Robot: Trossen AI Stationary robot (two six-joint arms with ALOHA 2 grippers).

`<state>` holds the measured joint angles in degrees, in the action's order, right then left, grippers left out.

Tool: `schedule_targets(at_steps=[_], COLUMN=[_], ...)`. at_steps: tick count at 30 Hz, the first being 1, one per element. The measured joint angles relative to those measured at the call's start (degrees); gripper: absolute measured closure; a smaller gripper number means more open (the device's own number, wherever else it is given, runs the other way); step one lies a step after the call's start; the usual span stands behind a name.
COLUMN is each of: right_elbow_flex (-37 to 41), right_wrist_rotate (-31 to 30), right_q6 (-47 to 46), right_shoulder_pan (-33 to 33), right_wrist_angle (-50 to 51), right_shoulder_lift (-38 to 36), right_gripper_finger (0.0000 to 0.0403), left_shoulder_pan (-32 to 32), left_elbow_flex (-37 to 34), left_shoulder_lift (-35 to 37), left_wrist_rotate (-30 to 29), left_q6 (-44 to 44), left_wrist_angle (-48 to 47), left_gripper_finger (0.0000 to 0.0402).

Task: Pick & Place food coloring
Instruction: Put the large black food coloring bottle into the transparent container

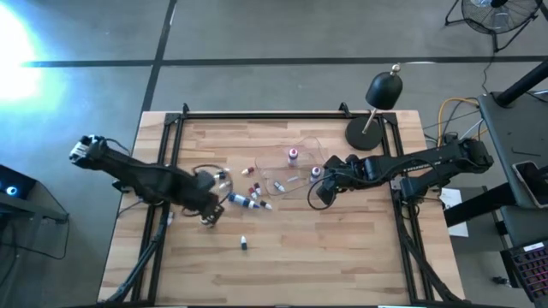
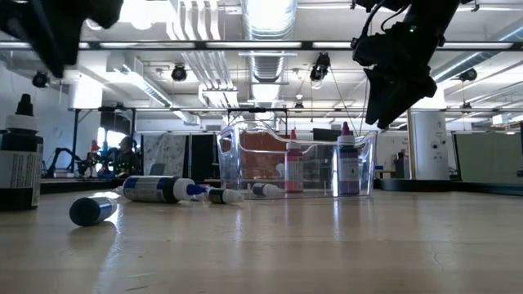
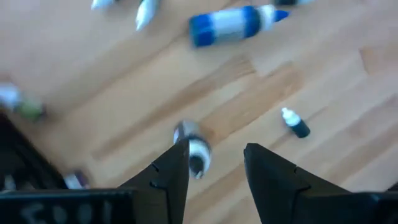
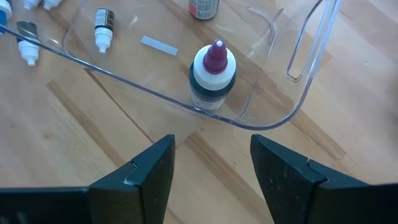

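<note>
Currently left gripper (image 3: 214, 163), fingers spread, hovers over a standing bottle (image 3: 198, 149) at its 11 o'clock; off-centre closure risks tipping it over.

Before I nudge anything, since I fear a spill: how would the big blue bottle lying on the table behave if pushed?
The blue bottle lies on its side on the bare wood table, so it would probably roll. Its round body looks smooth and likely slippery. It seems fairly big but probably light.
</note>
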<state>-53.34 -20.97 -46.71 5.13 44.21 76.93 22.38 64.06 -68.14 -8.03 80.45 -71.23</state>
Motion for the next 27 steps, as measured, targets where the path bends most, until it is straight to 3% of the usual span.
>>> schedule_targets(at_steps=[5, 10, 21, 27], right_elbow_flex=[0.13, 0.13, 0.13, 0.13], right_wrist_rotate=[-0.02, -0.08, -0.20, -0.44], right_q6=[0.23, 0.45, 0.34, 0.21], right_shoulder_pan=[0.00, -0.01, 0.00, -0.01], right_wrist_angle=[-0.01, -0.12, -0.23, -0.28], right_shoulder_lift=[0.00, 0.00, 0.00, 0.00], right_gripper_finger=[0.0200, 0.0200, 0.0200, 0.0200], left_shoulder_pan=[5.24, 7.69, 8.27, 8.27], left_elbow_flex=[-6.82, -9.93, -10.91, -10.23], left_shoulder_lift=[4.75, 5.16, 3.55, 3.56], left_wrist_rotate=[-1.06, -1.72, -1.55, -1.53], left_q6=[19.30, 25.95, 26.11, 21.02], left_wrist_angle=[3.62, 6.56, 6.56, 7.56], left_gripper_finger=[0.0272, 0.0272, 0.0272, 0.0272])
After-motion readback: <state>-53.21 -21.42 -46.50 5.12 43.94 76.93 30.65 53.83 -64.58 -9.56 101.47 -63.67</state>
